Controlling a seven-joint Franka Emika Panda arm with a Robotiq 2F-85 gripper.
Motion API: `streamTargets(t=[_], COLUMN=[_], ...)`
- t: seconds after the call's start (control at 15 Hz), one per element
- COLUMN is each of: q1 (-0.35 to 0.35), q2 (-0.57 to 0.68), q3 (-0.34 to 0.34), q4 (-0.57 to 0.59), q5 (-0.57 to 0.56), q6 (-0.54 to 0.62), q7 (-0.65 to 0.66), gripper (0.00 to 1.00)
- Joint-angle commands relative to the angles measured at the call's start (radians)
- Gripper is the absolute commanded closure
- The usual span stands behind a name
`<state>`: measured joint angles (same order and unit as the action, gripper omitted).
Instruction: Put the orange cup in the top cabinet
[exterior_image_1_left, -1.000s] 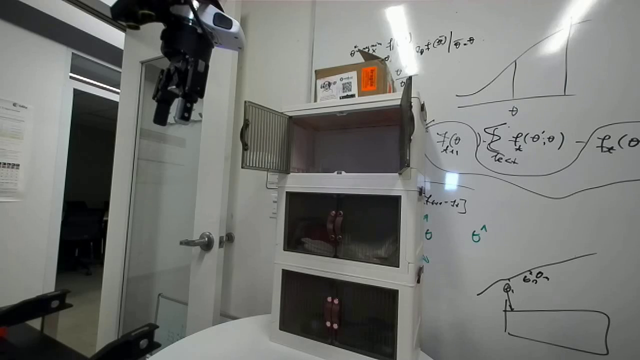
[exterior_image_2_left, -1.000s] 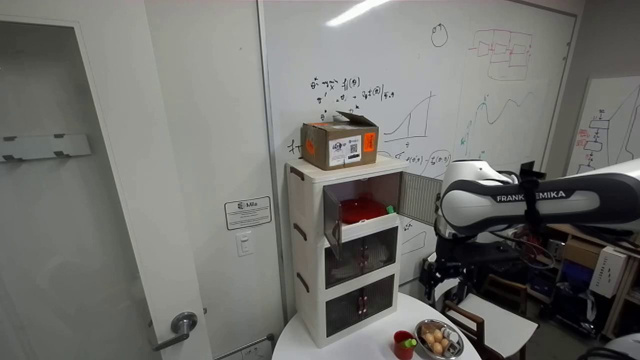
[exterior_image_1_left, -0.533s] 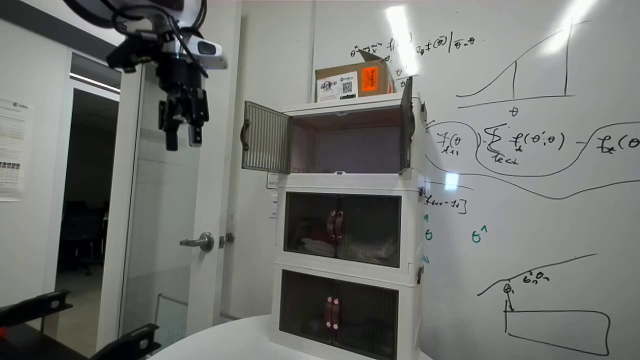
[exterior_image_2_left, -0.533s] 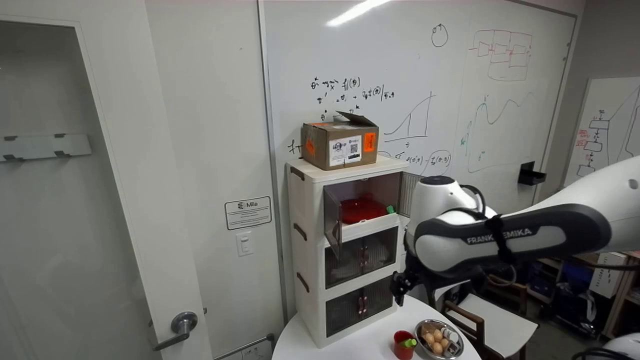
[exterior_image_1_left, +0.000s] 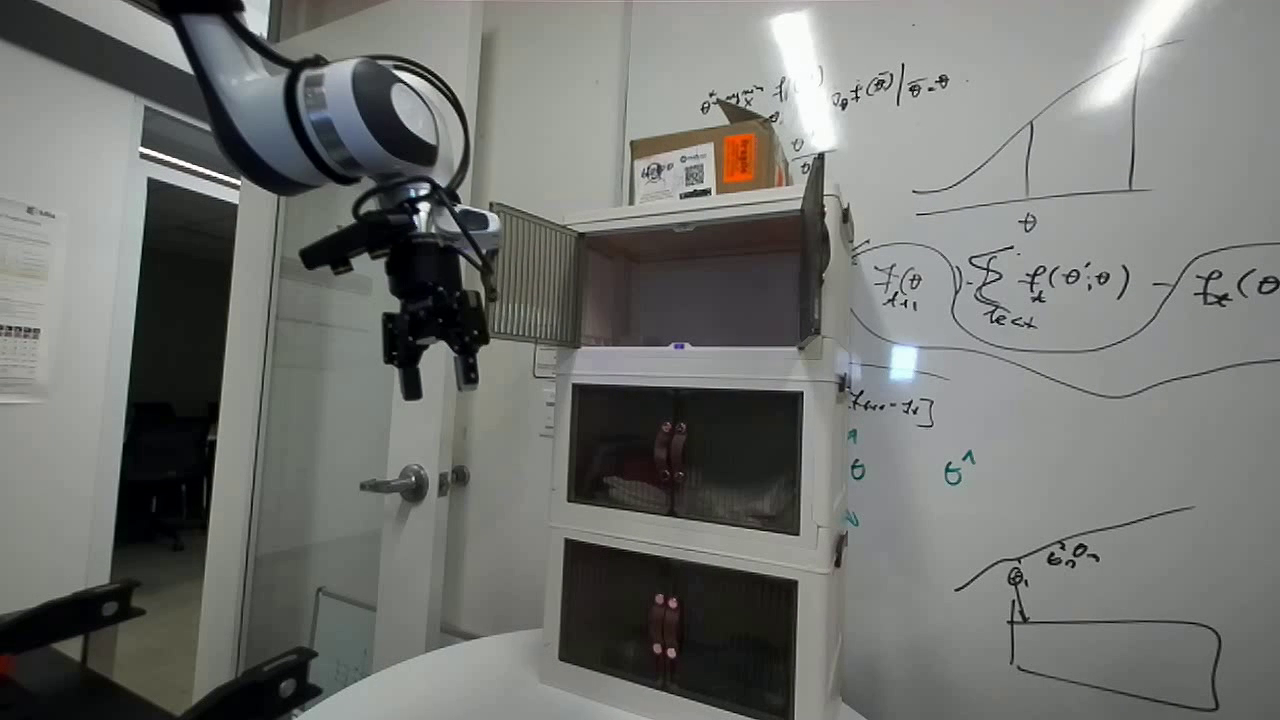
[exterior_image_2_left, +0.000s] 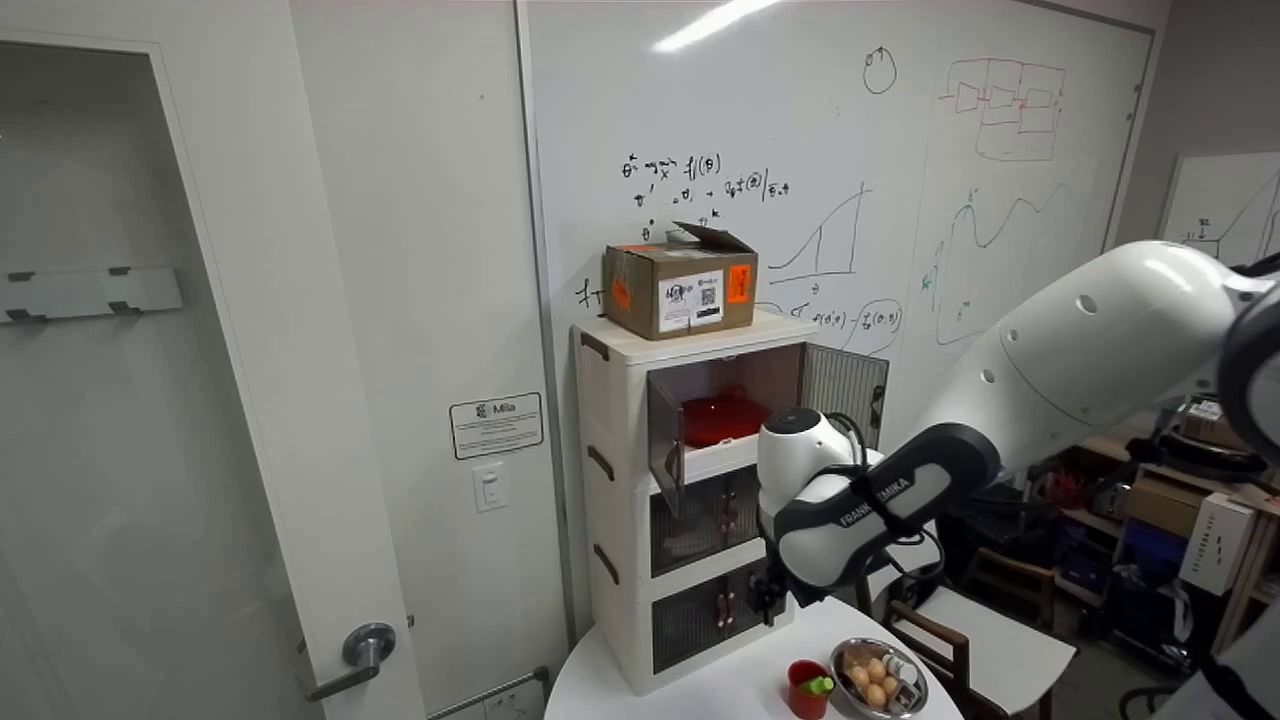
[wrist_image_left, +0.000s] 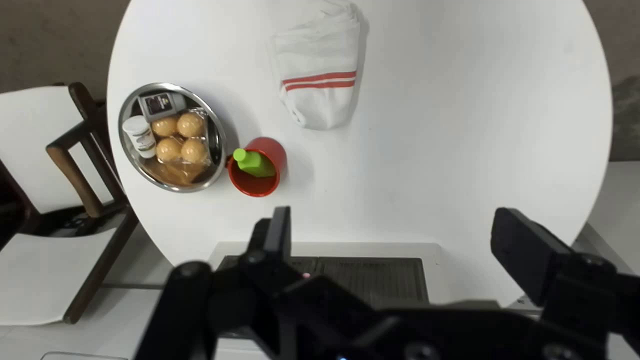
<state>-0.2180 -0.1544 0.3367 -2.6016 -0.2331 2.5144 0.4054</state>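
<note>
No dull-orange cup can be made out in the frames now. A red cup (wrist_image_left: 256, 170) with a green bottle-like thing in it stands on the table, tilted by perspective in the wrist view; it also shows in an exterior view (exterior_image_2_left: 806, 690). The top cabinet (exterior_image_1_left: 710, 300) has both dark see-through doors swung open. A red dish (exterior_image_2_left: 725, 418) lies inside it. My gripper (exterior_image_1_left: 439, 378) is open and empty, fingers wide apart in the wrist view (wrist_image_left: 392, 218). It points down, high above the table, in front of the cabinets and lower than the top compartment. The red cup is apart from it.
A metal bowl (wrist_image_left: 172, 182) with wrapped egg-like things stands beside the red cup. A white cloth (wrist_image_left: 320, 75) with red stripes lies on the table (wrist_image_left: 475, 125). An open door leaf (exterior_image_1_left: 537, 275) sticks out near my wrist. A cardboard box (exterior_image_2_left: 680, 290) stands on top of the cabinets.
My gripper has come down and moved nearer to the cabinets, rightward in one exterior picture and leftward in another. The arm now covers the top compartment's lower corner. The cup and doors have not moved.
</note>
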Motion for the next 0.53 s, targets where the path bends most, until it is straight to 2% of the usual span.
streamTargets(t=[0.0,0.2,0.47], q1=[0.08,0.085,0.099], q2=[0.056,0.164,0.176], q3=[-0.123,-0.195,-0.193], q4=[0.024,0.078,0.092], q5=[-0.037,-0.046,-0.044], q6=[-0.004,-0.003,-0.002], q7=[0.006,-0.015,-0.016], gripper=[0.0,0.0,0.0])
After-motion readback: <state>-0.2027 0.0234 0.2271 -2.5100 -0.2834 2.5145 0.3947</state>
